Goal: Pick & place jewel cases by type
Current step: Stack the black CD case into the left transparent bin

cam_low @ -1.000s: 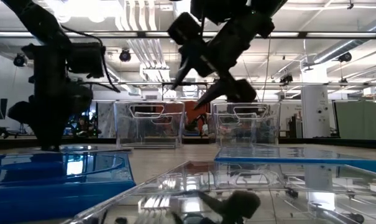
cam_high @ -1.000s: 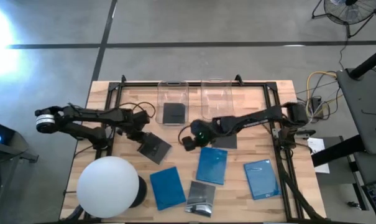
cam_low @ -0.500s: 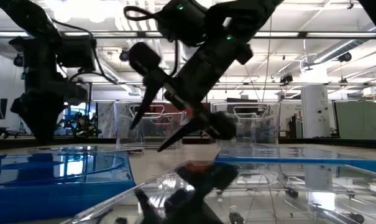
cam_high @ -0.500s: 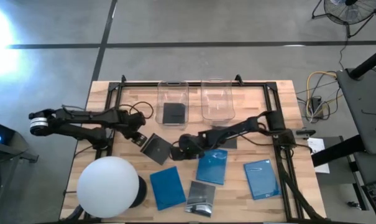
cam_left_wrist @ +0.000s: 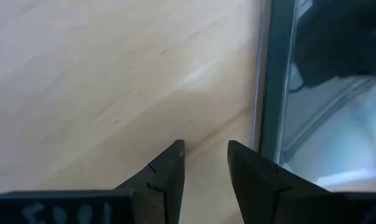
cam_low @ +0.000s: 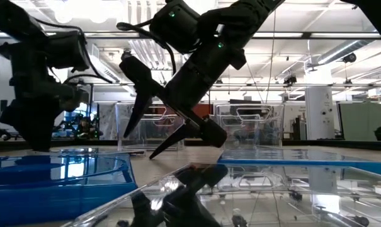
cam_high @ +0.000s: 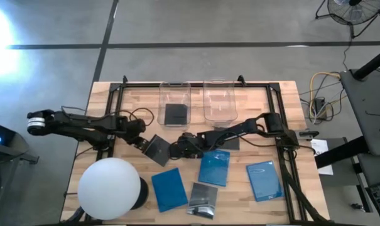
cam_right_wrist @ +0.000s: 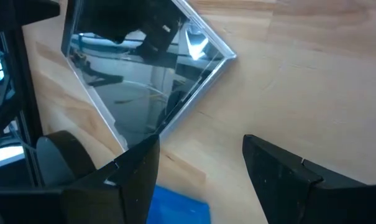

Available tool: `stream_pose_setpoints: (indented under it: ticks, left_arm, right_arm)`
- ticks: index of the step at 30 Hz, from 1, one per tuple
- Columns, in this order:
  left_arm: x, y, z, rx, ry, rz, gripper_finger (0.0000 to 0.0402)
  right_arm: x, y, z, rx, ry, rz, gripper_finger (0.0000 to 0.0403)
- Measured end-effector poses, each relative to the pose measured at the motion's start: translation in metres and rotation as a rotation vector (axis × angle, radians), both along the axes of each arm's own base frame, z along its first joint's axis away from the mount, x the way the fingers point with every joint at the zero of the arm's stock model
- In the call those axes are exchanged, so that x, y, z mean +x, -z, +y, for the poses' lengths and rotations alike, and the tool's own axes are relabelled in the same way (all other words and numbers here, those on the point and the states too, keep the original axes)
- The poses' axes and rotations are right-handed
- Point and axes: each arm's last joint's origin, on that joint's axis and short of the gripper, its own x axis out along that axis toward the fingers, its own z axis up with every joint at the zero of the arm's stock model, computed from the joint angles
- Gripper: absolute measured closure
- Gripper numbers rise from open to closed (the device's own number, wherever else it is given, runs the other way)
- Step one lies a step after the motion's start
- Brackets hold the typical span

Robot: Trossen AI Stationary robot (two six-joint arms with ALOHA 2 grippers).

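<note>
Presently one dark jewel case (cam_high: 176, 114) lies binned; both grippers, left (cam_high: 141, 143) and right (cam_high: 174, 150), jaws apart, flank another dark case (cam_high: 157, 148), five others unsorted.

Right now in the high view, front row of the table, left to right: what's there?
Big white sphere → bright blue rectangular case → glossy dark square case → tilted bright blue case → bright blue case nearest the right edge.

A wooden table (cam_high: 284, 94) carries two clear bins (cam_high: 175, 93), dark and blue cases (cam_high: 264, 181), and a white sphere (cam_high: 109, 183).
</note>
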Motion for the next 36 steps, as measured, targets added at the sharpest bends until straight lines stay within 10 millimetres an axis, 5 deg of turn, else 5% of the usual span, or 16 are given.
stream_pose_setpoints:
  ticks: [23,36]
  left_arm:
    - [0.028,-0.01,-0.004,-0.169,-0.004,-0.349,0.0296]
    - [0.031,-0.001,-0.005,-0.139,0.069,-0.314,0.0296]
  right_arm:
    - [-0.002,0.003,0.003,-0.018,-0.025,0.028,0.0177]
    - [0.004,-0.005,-0.006,-0.086,-0.07,-0.051,0.0176]
